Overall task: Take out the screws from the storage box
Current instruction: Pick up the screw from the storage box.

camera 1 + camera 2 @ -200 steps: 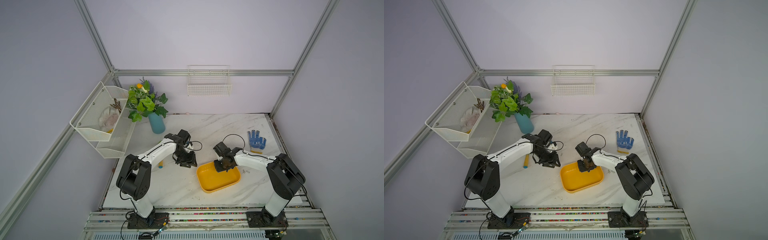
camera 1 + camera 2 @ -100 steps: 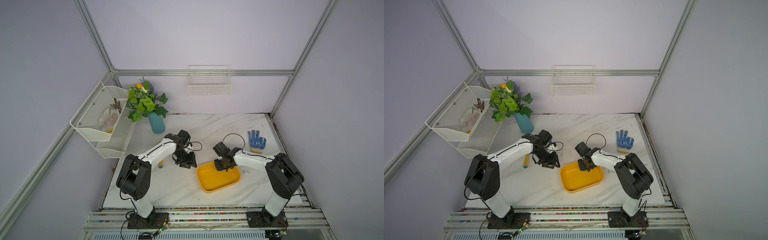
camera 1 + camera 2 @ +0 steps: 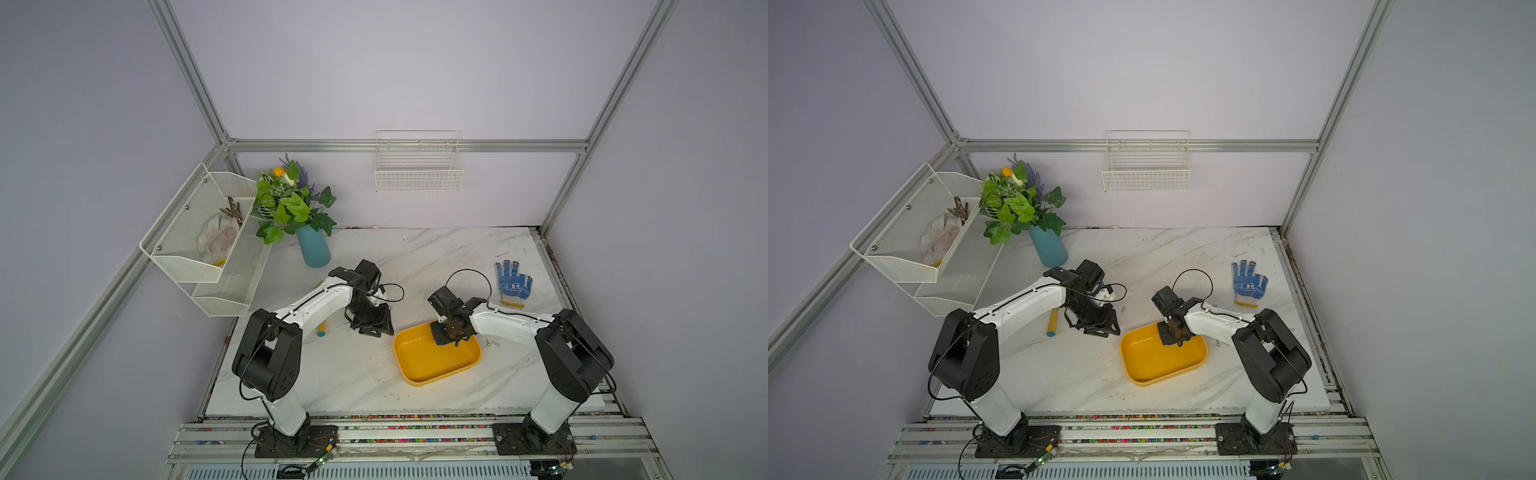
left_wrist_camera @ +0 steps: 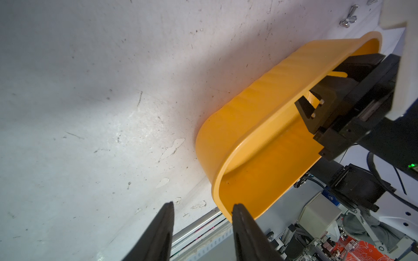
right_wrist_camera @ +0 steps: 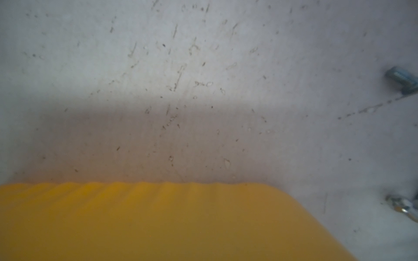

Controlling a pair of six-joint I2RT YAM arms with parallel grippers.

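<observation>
The yellow storage box lies on the marble table, front of centre. Its visible floor shows no screws. My right gripper sits at the box's far wall, its black fingers inside the box, closing. In the right wrist view the box's ridged outer wall hides the fingers. Screws lie on the table: two right of the box and one behind its left end. My left gripper hovers open and empty by the box's left end.
A blue dotted glove lies at the back right. A blue vase with a plant stands at the back left. A yellow-handled tool lies under my left arm. White wire baskets hang on the left wall and the back wall.
The right gripper's jaws have narrowed at the box's far wall. Both arms have stayed nearly where they were.
</observation>
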